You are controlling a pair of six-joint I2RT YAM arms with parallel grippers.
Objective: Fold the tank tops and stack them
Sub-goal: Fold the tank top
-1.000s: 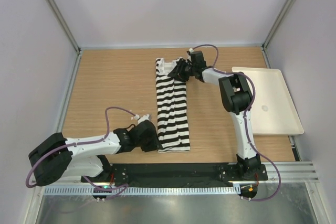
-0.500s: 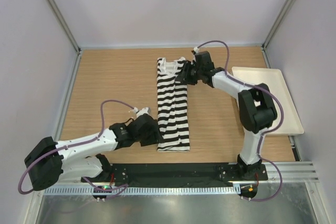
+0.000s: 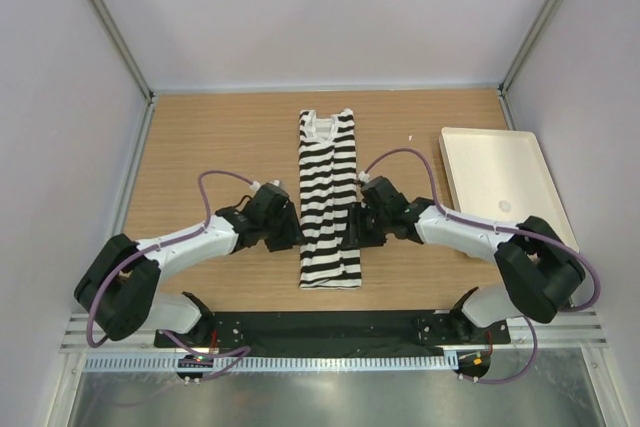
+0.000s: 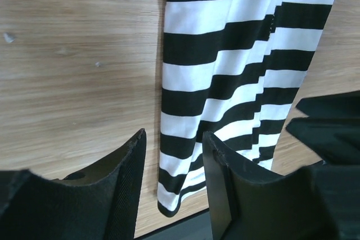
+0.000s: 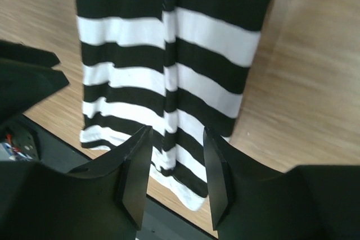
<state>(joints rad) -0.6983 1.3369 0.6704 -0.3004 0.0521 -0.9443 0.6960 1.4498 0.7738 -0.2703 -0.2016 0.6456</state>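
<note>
A: Where does the tank top [image 3: 329, 197] lie?

B: In the middle of the table [image 3: 210, 147], already narrowed into a long strip. Its long axis runs straight away from the arm bases, with the hem at the near end and the neckline at the far end.

A: And the arms?

B: They flank it. The left end effector [image 3: 288, 232] sits at the strip's left edge and the right end effector [image 3: 352, 229] at its right edge. They face each other across the cloth, both nearer the hem than the neck. Neither is closer than the other.

A: Holding anything?

B: No. In each wrist view the fingers are spread with stripes showing in the gap, and nothing is clamped. Whether the tips touch the cloth I cannot tell.

A: So the next fold?

B: My judgement is a crosswise one, end over end along that long axis. Each arm would want its own side edge, which lies right under its fingers.

A: Anything in the way?

B: The white tray [image 3: 480, 167] lies well to the right, apart from the cloth. The real hazard is the two end effectors themselves, close together across a narrow strip.
</note>
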